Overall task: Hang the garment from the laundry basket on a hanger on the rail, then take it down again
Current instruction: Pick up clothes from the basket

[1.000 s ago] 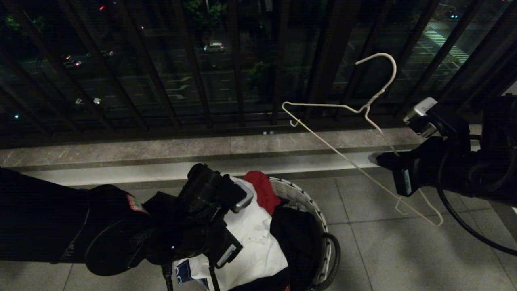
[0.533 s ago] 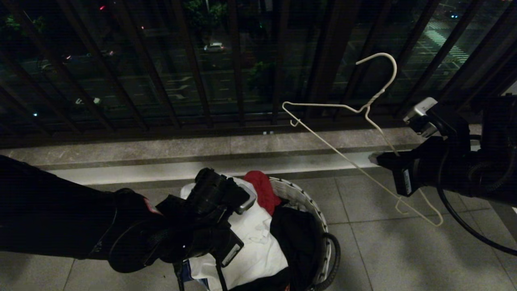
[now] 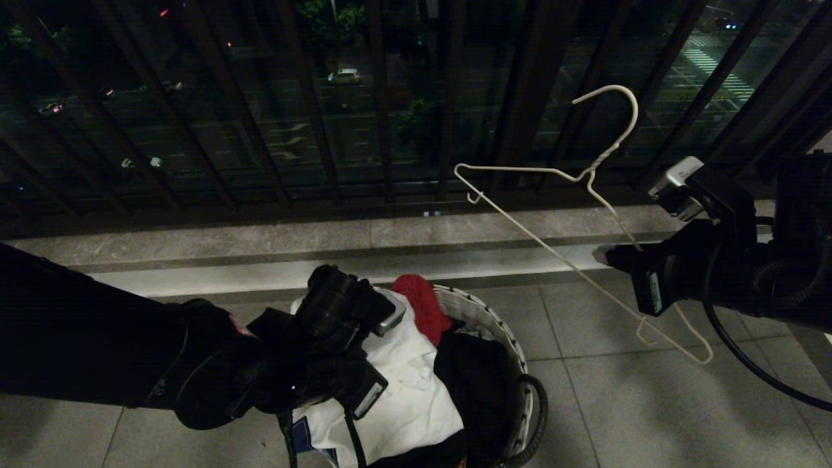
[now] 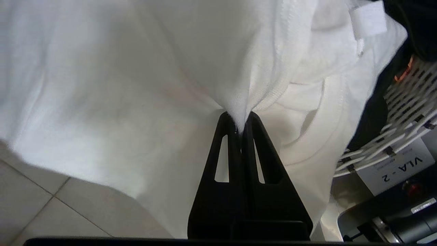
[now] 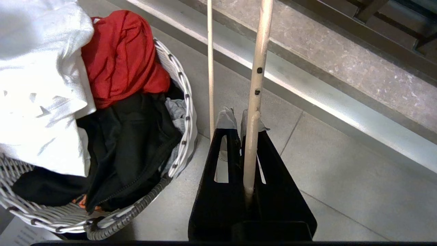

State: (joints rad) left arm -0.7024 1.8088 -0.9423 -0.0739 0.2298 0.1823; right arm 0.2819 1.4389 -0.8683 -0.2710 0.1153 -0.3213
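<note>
At the lower centre of the head view, the laundry basket (image 3: 500,325) is sitting on pale floor tiles (image 3: 617,403), heaped with clothes. The garment (image 3: 406,390), a white T-shirt, is lying across the top of the heap and spilling over the basket's near left edge. A red cloth (image 3: 422,305) is bunched at the far side of the basket, and a black garment (image 3: 478,383) is filling its right side.

From the lower left of the frame, the left arm is reaching in over the basket. In the left wrist view, the left gripper (image 4: 241,124) is pinching a fold of the white shirt (image 4: 153,85), its two black fingers (image 4: 229,130) pressed together with cloth squeezed between the tips.

At the right edge of the head view, the right arm is holding level above the floor, well apart from the basket. The right gripper (image 3: 601,253) is clamped on the hanger (image 3: 552,250), a thin white wire one, gripping it on one sloping shoulder. The hanger is tilting, with its hook in the upper right of the frame against the dark balcony railing (image 3: 377,97). In the right wrist view, the wire (image 5: 254,112) is running between the closed fingertips (image 5: 225,119).

A stone ledge (image 3: 325,237) is crossing the middle of the head view, below the railing.
</note>
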